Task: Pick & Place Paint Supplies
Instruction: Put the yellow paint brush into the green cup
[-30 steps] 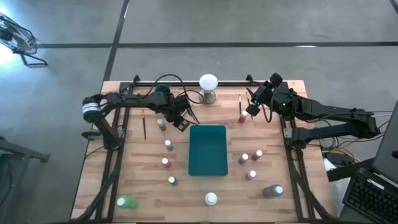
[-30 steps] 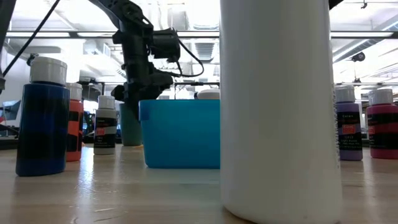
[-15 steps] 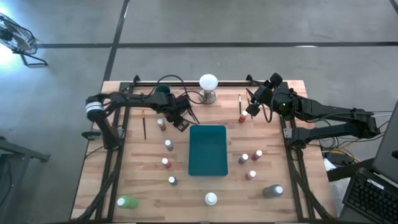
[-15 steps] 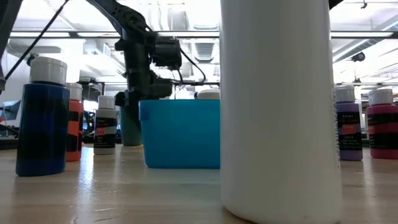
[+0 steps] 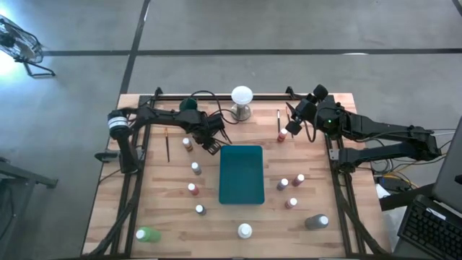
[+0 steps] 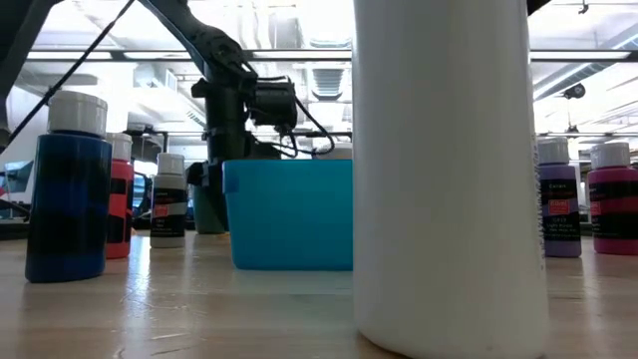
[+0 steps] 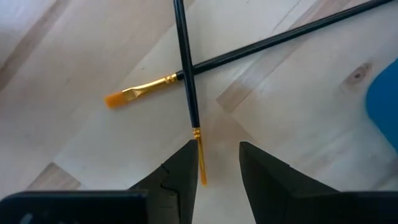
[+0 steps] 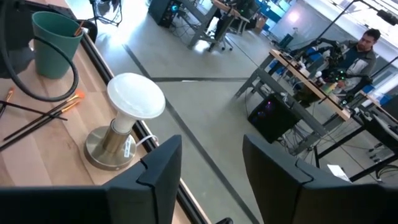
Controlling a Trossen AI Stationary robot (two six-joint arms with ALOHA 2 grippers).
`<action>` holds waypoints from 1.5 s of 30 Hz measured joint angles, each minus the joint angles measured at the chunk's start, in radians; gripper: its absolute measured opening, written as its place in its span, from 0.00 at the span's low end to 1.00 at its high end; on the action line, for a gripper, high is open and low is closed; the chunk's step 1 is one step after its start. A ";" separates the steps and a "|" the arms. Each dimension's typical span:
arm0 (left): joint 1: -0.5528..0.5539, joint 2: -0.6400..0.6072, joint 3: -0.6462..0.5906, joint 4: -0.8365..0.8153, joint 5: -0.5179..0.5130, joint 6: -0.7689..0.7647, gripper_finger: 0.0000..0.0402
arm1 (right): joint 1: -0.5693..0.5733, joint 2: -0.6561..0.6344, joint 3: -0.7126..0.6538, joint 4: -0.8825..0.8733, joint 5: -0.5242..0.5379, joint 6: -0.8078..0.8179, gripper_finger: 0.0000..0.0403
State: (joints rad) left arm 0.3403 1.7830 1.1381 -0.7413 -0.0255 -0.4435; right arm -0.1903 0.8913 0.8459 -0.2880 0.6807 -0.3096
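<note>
Two thin black-handled brushes lie crossed on the wooden table. One (image 7: 186, 68) ends in a gold band and an orange tip, and the other (image 7: 267, 42) points its orange bristles (image 7: 119, 98) away. My left gripper (image 5: 210, 142) hangs open over them, pointing down, beside the far left corner of the teal tray (image 5: 241, 173). The first brush's tip (image 7: 201, 163) shows in the gap, close by one finger (image 7: 183, 177). Small white-capped bottles (image 5: 193, 189) stand around the tray. My right gripper (image 5: 291, 127) waits open, raised over the table's far right.
A white ball on a metal base (image 5: 242, 97) and a green cup (image 5: 189, 105) stand at the far edge. A large white bottle (image 6: 449, 170) fills the low view. Another brush (image 5: 167, 144) lies at the left, and one more (image 5: 279, 120) beside a red bottle (image 5: 281, 136).
My left gripper has sunk toward the table and drifted a little toward the teal tray, still pointing down. The brushes and bottles lie as before.
</note>
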 joint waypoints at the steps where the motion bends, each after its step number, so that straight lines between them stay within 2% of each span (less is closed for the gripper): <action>1: 0.000 0.006 0.000 0.000 -0.004 0.000 0.30 | 0.000 0.000 0.000 0.000 0.000 0.000 0.42; 13: 0.011 0.028 0.000 0.006 -0.022 -0.008 0.30 | 0.000 0.000 -0.015 0.000 0.000 0.001 0.48; 18: 0.019 0.028 0.000 0.008 -0.023 -0.013 0.24 | 0.000 0.000 -0.026 0.000 0.000 0.004 0.49; 26: 0.022 0.028 0.000 0.009 -0.026 0.017 0.03 | 0.000 0.000 -0.032 0.002 0.000 -0.002 0.44; 39: 0.023 0.028 0.001 0.007 -0.025 0.028 0.01 | 0.000 0.000 -0.032 0.003 0.000 -0.008 0.36; 45: 0.022 0.012 0.042 -0.092 -0.021 0.039 0.00 | 0.000 0.000 -0.032 0.002 0.000 -0.013 0.33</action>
State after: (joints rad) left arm 0.3622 1.7952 1.1805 -0.8335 -0.0468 -0.4045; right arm -0.1905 0.8913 0.8143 -0.2856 0.6807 -0.3225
